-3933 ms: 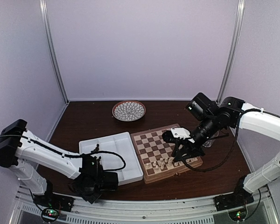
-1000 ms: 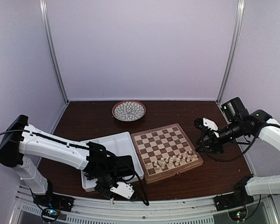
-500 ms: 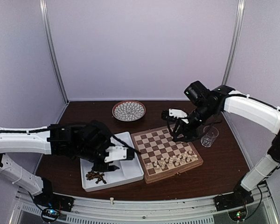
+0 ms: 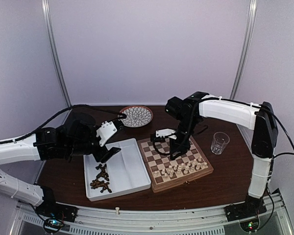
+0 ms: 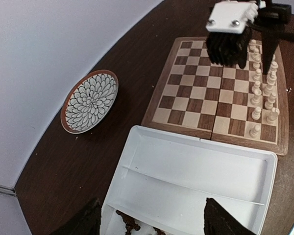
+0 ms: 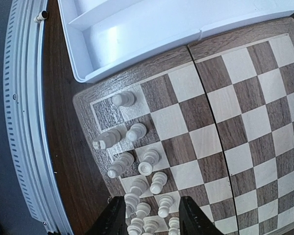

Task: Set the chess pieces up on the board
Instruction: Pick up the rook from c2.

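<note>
Board: The wooden chessboard [image 4: 175,155] lies right of centre on the worktop [image 4: 230,172]. The white three-compartment tray [image 4: 130,164] is just beside its left edge.
Cream pieces: The cream chess pieces [image 4: 180,169] stand crowded on the two rows nearest the arm bases. All other squares are bare.
Dark pieces: The dark brown chess pieces [image 4: 101,178] lie in a loose heap at the tray's left end. None is on the board yet.
Left gripper: The left gripper [image 5: 152,205] hangs above the tray, its fingers [image 5: 85,223] spread wide with nothing between them.
Right gripper: The right gripper [image 6: 151,200] hovers over the cream rows. Its fingers [image 6: 112,218] are apart and, as far as the wrist view shows, grasp nothing.
Step in hand: Judging by these positions, you are about to fetch a dark piece from the tray for the far rows.
Pick: Lower the left fingers onto a piece at the heap's edge that lies apart from its neighbours. Close across its narrow stem so that only one piece comes up.
Place: Carry the piece high over the tray's rim and set it upright in the middle of its square. Release only once the base sits flat.
Right arm: Keep the right gripper off the near rows while the left one crosses, because a brush could topple the cream ranks.
Bystanders: The patterned plate [image 4: 135,116] sits beyond the board and the drinking glass [image 4: 219,143] to its right. Leave both alone.
</note>
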You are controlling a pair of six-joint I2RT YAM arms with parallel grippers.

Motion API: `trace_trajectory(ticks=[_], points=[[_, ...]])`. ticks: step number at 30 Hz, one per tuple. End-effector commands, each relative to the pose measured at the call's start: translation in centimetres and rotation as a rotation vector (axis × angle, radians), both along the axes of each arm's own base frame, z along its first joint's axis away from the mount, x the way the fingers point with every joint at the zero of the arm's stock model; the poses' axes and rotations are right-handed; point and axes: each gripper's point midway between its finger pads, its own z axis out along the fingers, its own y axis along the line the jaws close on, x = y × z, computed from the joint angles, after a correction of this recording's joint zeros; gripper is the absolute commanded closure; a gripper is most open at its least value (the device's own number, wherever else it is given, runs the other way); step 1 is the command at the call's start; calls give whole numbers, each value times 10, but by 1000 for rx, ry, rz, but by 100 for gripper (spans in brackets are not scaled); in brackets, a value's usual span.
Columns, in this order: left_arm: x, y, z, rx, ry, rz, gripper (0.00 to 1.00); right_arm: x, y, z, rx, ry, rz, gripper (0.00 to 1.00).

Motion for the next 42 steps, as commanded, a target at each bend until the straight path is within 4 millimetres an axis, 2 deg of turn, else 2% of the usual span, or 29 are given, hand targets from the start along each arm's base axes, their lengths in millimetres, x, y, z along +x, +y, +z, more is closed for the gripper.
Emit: trace_trajectory(ticks=[1, 9, 42], points=[[20, 16, 28, -108, -75, 156, 27, -7, 1, -7, -67, -1, 37, 59], [21, 17, 27, -97, -67, 162, 27, -3, 4, -26, -131, -23, 26, 62], [23, 17, 21, -45, -65, 161, 27, -7, 7, -49, -202, -40, 47, 66]])
